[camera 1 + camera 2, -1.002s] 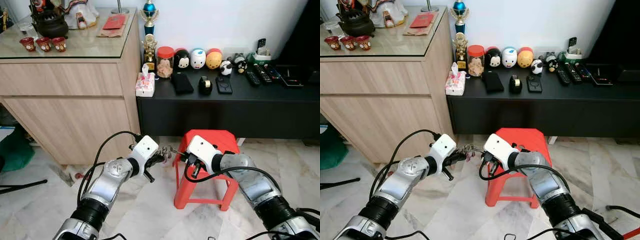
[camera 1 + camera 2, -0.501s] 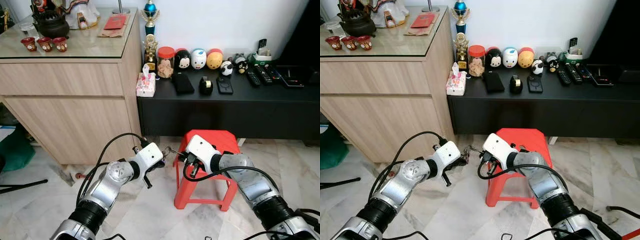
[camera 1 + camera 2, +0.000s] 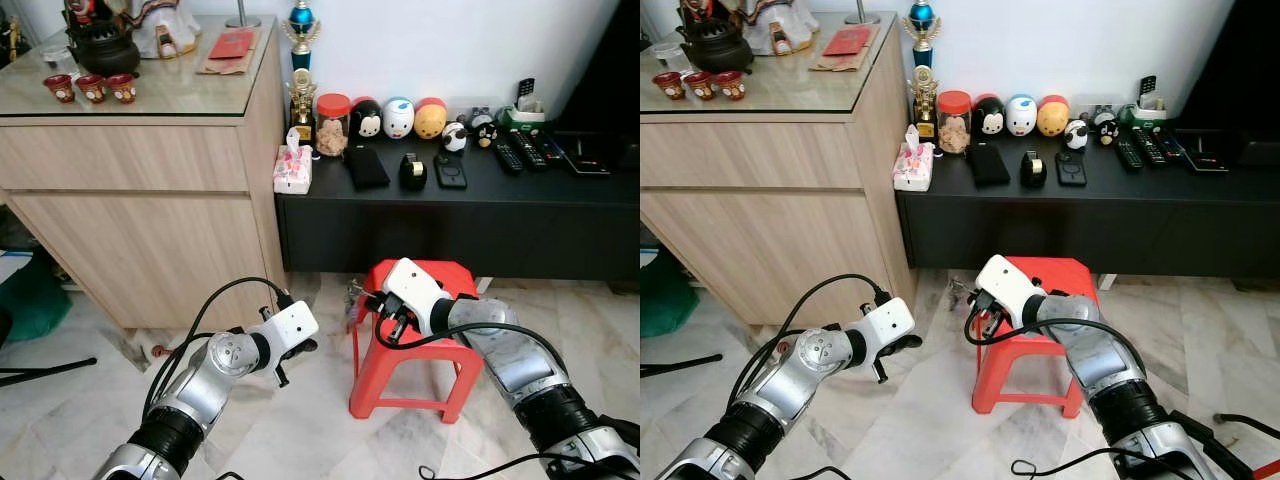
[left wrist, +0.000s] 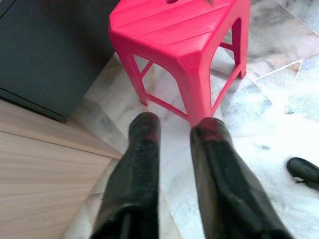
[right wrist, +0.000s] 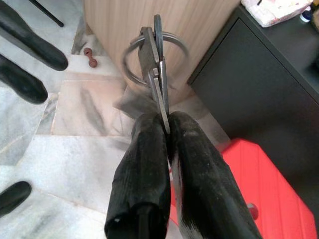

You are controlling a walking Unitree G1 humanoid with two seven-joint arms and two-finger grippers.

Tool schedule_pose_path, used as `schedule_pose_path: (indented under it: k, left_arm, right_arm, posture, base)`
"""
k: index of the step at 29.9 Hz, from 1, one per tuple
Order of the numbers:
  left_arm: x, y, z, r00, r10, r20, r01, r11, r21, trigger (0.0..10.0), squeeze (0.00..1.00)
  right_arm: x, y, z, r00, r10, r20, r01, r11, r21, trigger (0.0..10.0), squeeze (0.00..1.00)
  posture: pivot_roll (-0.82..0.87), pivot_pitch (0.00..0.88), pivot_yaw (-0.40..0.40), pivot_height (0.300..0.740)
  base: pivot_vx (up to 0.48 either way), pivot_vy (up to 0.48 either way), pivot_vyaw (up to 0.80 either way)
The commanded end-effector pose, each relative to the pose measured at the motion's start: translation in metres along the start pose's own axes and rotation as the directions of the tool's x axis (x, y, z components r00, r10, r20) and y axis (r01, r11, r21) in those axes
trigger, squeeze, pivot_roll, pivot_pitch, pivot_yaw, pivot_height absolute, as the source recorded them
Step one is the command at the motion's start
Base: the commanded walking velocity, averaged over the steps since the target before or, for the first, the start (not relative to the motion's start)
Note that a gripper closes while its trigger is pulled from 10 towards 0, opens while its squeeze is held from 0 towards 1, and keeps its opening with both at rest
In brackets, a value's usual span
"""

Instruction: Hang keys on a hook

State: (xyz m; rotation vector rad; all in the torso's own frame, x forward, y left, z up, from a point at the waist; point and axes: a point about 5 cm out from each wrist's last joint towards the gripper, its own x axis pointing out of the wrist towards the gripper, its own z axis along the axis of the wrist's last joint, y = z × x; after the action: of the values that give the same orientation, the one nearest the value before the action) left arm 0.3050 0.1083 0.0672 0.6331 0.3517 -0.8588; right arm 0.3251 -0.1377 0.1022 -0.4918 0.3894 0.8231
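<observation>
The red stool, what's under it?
Under the red stool there is bare marble floor between its legs. Part of the seat's top is hidden by the right gripper, which holds the keys.

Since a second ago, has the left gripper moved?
Yes. The left gripper has dropped down and away from the red stool, leaving the keys in the right gripper.

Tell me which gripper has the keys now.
The right gripper, above the red stool, is pinched shut on the keys; the left gripper is open and holds nothing.
</observation>
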Motion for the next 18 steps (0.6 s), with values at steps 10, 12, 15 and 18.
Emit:
schedule_pose_path:
  k: [10, 12, 15, 18]
  left_arm:
    - [-0.016, 0.034, -0.015, 0.96, 0.278, -0.001, -0.271, 0.933, -0.239, 10.0, 0.0]
    - [-0.023, 0.042, -0.023, 0.939, 0.344, -0.022, -0.334, 0.892, -0.303, 10.0, 0.0]
    - [-0.034, 0.054, -0.039, 0.894, 0.442, -0.072, -0.431, 0.807, -0.404, 10.0, 0.0]
    - [-0.055, 0.069, -0.07, 0.802, 0.566, -0.19, -0.574, 0.645, -0.504, 10.0, 0.0]
  right_arm:
    - [-0.009, -0.005, -0.008, 0.989, -0.116, 0.094, 0.091, 0.967, 0.237, 0.0, 0.0]
    - [-0.012, -0.006, -0.017, 0.981, -0.166, 0.096, 0.128, 0.939, 0.32, 0.0, 0.0]
    - [-0.017, -0.009, -0.037, 0.966, -0.251, 0.063, 0.201, 0.88, 0.431, 0.0, 0.0]
    - [-0.025, -0.012, -0.076, 0.913, -0.405, -0.044, 0.352, 0.729, 0.586, 0.0, 0.0]
  posture:
    - [-0.07, 0.0, -0.02, 0.74]
    - [-0.08, 0.0, -0.018, 0.74]
    - [-0.08, 0.0, -0.013, 0.74]
    - [-0.08, 0.0, -0.002, 0.74]
  base:
    - [0.0, 0.0, 0.0]
    - [0.0, 0.0, 0.0]
    - [0.0, 0.0, 0.0]
    - [0.0, 0.0, 0.0]
